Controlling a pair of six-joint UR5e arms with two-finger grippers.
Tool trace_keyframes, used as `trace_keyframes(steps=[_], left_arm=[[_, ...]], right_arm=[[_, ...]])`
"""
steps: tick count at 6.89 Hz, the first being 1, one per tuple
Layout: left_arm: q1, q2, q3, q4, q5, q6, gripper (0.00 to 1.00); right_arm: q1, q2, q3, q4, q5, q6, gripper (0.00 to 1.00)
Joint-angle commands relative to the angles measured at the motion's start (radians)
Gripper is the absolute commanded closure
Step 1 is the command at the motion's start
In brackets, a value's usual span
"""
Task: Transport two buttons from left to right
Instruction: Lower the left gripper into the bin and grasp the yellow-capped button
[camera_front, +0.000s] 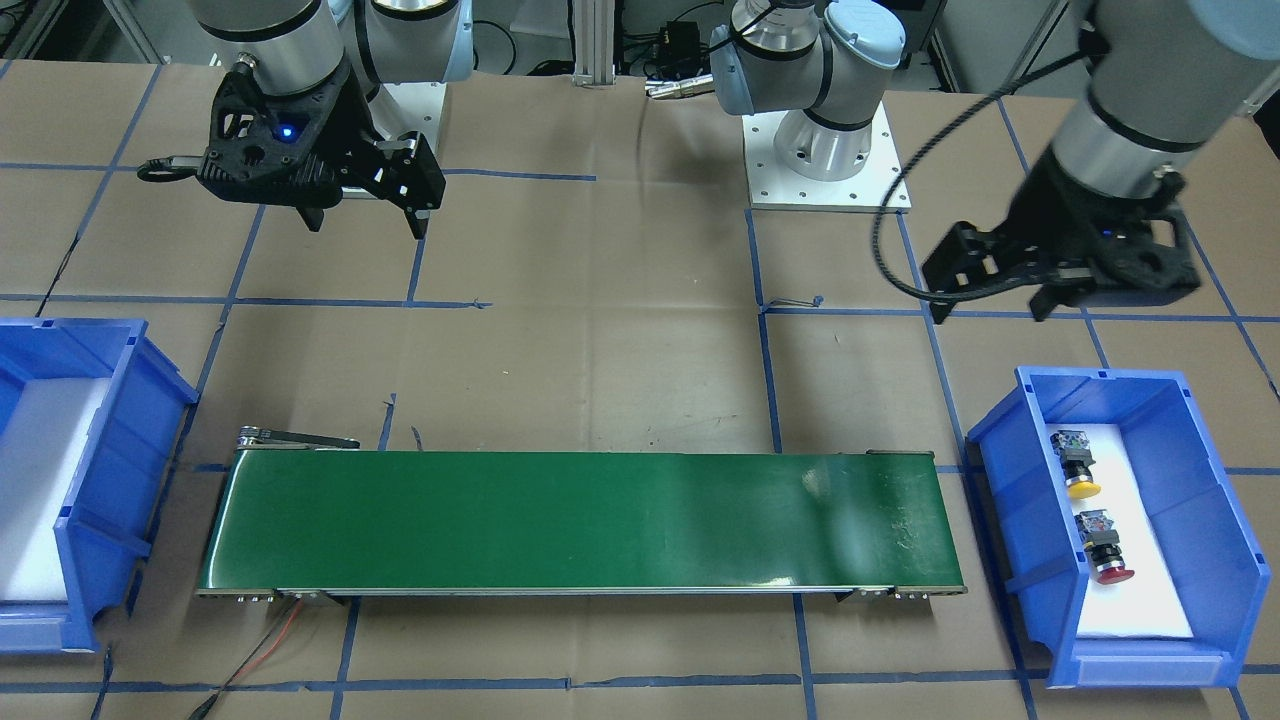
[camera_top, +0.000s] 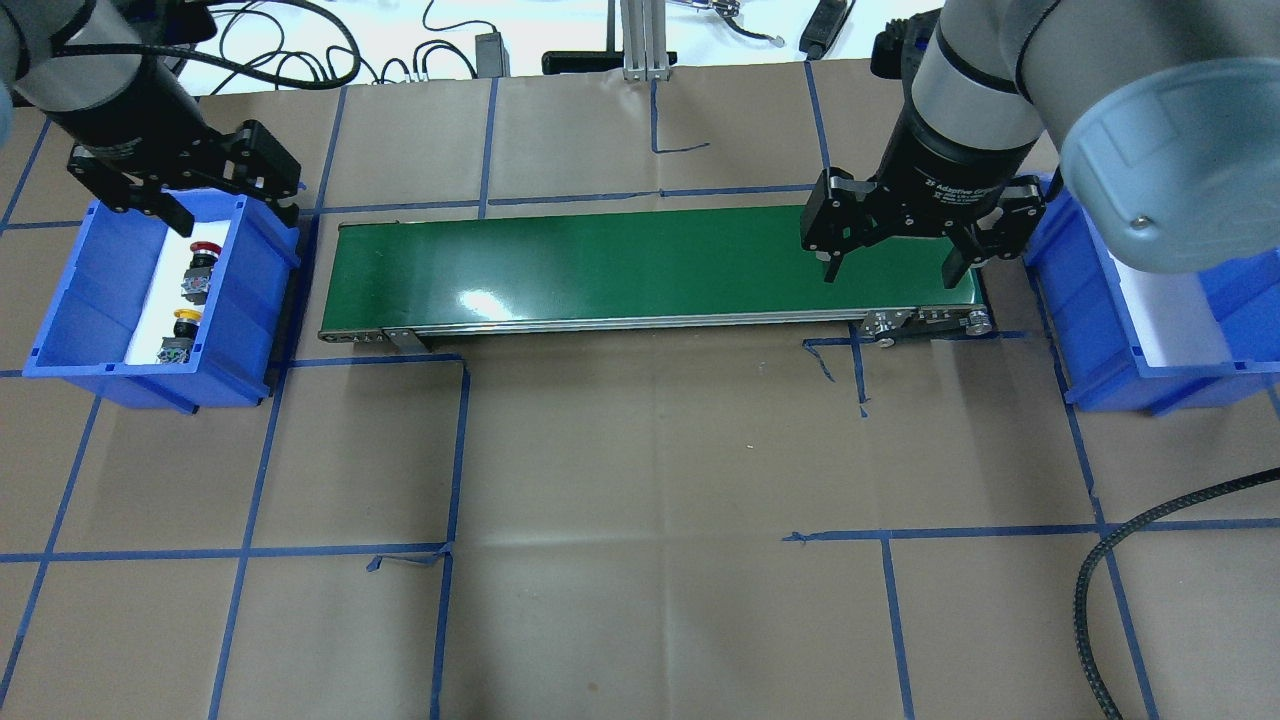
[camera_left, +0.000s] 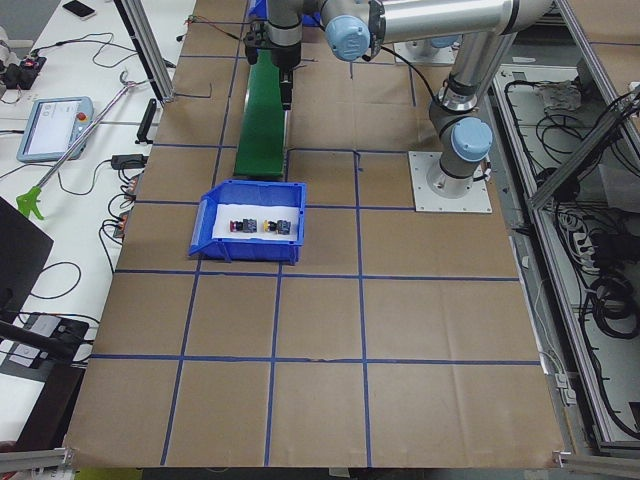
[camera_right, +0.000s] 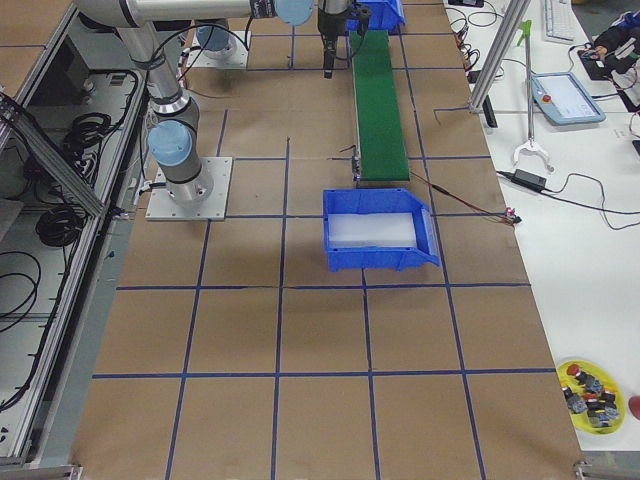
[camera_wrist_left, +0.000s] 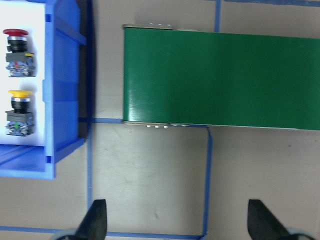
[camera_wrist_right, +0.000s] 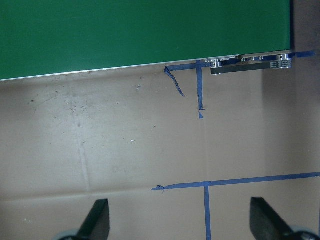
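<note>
The red-capped button (camera_top: 200, 262) and the yellow-capped button (camera_top: 180, 332) lie on white foam in the blue left bin (camera_top: 70, 330). They also show in the front view as the yellow one (camera_front: 1078, 466) and the red one (camera_front: 1106, 552), and in the left wrist view as the red one (camera_wrist_left: 17, 49) and the yellow one (camera_wrist_left: 19, 112). My left gripper (camera_top: 230, 205) is open and empty, above the table beside the conveyor's left end, apart from the buttons. My right gripper (camera_top: 890, 272) is open and empty, above the table beside the green conveyor's (camera_top: 600, 265) right end.
A blue right bin (camera_top: 1100, 330) with white foam and nothing on it stands beyond the conveyor's right end. A yellow dish (camera_right: 590, 392) with several spare buttons sits at the table's near corner in the right exterior view. Blue tape lines cross the brown table cover.
</note>
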Motion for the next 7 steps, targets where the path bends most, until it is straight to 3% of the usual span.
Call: trace_keyframes(steps=[1,3,5,7], left_arm=[[0.165,-0.02,0.0,-0.004,0.002,0.216,0.0],[0.302,-0.048,0.0,-0.003,0.008,0.37,0.0],[0.356,-0.096,0.0,0.028,0.008,0.436,0.0],[0.355,-0.171,-0.046,0.197,0.006,0.437,0.0]], right_arm=[[0.0,0.0,0.0,0.0,-0.002,0.001,0.0],[0.0,0.0,0.0,0.0,0.0,0.001,0.0],[0.0,0.0,0.0,0.0,-0.002,0.001,0.0],[0.0,0.0,0.003,0.0,-0.002,0.001,0.0]])
